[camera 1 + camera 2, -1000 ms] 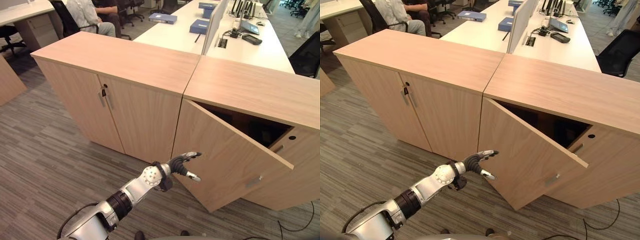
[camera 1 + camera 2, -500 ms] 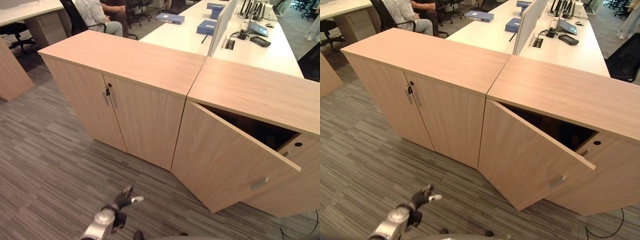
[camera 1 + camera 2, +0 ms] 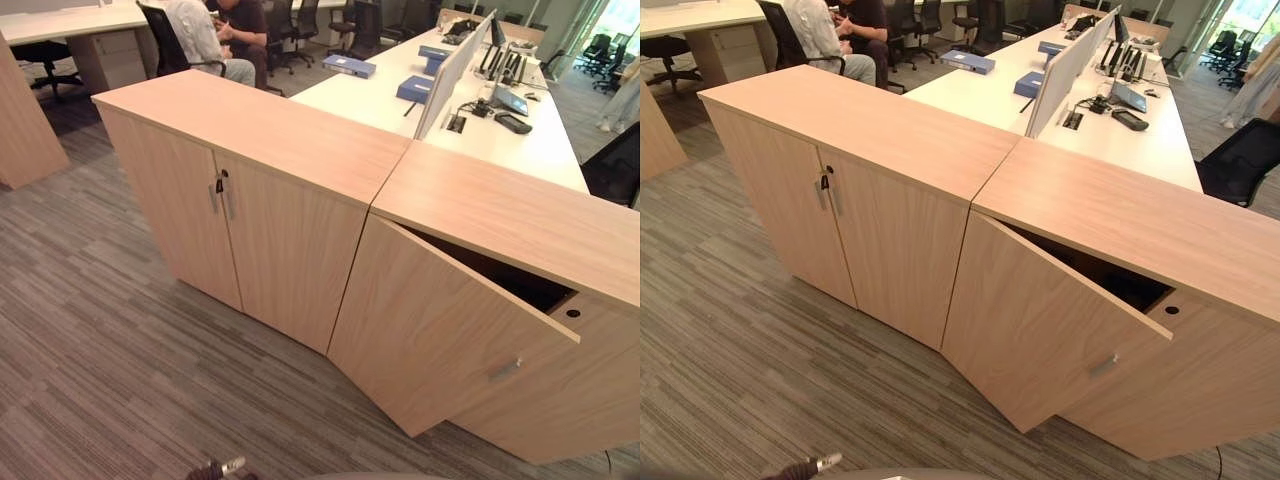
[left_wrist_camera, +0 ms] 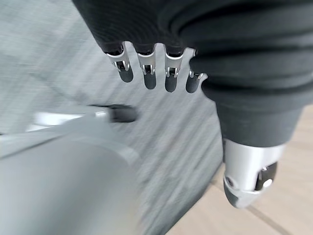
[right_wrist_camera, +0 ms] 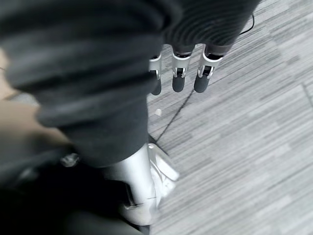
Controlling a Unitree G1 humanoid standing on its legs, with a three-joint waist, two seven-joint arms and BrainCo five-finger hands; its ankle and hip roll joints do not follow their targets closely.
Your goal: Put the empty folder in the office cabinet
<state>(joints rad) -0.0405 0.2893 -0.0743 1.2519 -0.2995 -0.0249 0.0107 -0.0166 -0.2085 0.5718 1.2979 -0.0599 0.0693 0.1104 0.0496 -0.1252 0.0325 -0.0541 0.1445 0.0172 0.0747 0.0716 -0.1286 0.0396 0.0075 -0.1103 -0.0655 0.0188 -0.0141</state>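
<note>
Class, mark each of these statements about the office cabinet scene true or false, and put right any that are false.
1. The right-hand cabinet door stands partly open. True.
2. The left cabinet's doors are open as well. False: both are shut.
3. The left hand holds a folder. False: its fingers hang straight over the carpet and hold nothing.
4. Blue folders lie on the white desk behind the cabinets. True.
5. The right hand grips the open door's handle. False: it hangs over the carpet, fingers straight, touching nothing.
6. A person sits at the back left. True.
</note>
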